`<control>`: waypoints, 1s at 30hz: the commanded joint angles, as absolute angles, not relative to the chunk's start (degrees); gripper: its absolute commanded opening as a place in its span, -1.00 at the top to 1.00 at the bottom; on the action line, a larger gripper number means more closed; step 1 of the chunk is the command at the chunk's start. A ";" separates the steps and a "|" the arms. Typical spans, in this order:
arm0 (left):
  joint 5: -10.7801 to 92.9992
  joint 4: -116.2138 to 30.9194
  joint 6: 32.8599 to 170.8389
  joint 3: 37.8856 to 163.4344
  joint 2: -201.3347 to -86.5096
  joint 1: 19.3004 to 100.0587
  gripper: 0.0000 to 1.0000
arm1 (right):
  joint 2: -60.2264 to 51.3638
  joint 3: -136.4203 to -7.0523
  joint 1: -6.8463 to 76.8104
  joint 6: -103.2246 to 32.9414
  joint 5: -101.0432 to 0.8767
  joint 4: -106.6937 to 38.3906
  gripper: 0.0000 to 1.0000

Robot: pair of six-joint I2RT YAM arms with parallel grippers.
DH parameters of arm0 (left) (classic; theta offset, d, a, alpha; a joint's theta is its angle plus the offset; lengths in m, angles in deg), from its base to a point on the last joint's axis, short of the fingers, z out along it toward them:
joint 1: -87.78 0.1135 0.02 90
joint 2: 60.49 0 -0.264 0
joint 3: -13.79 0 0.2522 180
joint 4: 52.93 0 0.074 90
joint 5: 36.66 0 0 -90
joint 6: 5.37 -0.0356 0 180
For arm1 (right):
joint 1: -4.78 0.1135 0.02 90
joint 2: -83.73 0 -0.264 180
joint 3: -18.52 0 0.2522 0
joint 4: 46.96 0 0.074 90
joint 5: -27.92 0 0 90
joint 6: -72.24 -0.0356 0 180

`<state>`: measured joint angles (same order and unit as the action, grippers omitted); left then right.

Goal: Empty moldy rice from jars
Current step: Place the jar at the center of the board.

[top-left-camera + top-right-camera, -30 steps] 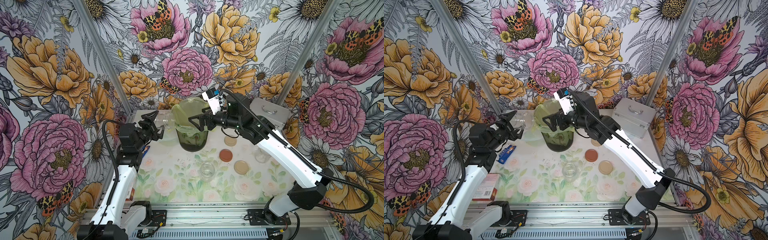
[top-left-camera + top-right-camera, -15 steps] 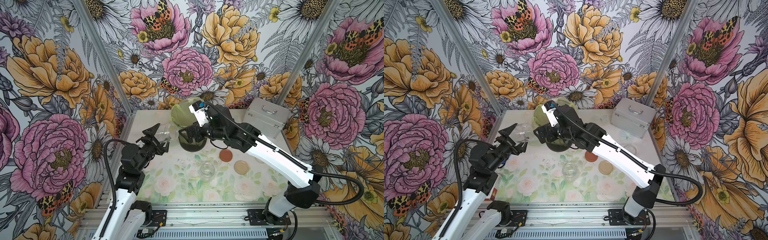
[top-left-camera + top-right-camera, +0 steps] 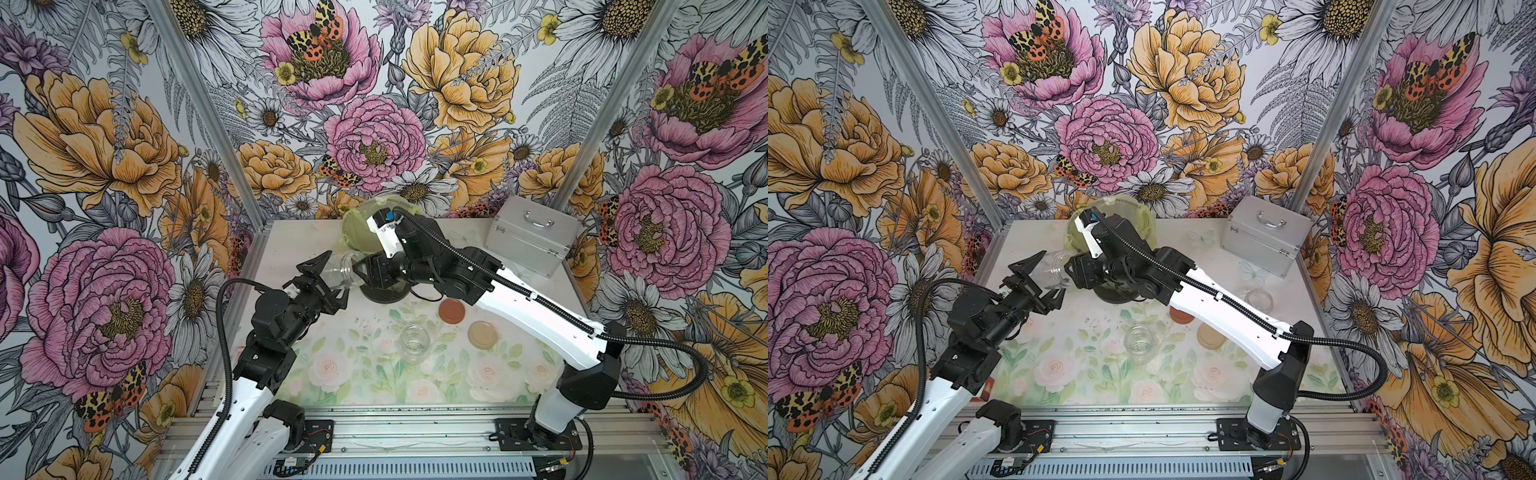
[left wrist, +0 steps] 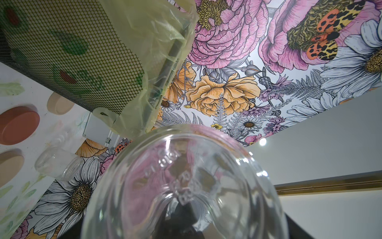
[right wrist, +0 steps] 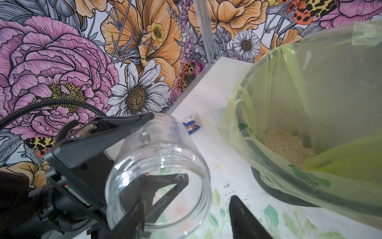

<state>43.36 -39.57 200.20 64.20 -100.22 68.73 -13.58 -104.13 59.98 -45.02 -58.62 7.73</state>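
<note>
— Left gripper [image 3: 334,276] is clamping the jar [image 3: 347,270], now pulled back just left of the bin [image 3: 365,224]; right gripper [image 3: 362,272] is arriving at its mouth, and I cannot tell if its jaws are gripping.
— Meaning?
— Jar's looking empty; moldy rice [image 5: 287,144] is sitting in the bin. Jar's lying sideways, long axis running left-right, mouth pointing right.

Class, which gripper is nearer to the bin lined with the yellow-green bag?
Right. The right gripper is right beside the bin; the left gripper holds a jar farther away, beyond the right gripper.
</note>
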 commanded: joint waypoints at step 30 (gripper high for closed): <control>44.59 -46.77 200.95 66.84 -100.72 65.10 1.00 | -13.99 -104.41 56.55 -42.72 -51.91 6.62 -0.26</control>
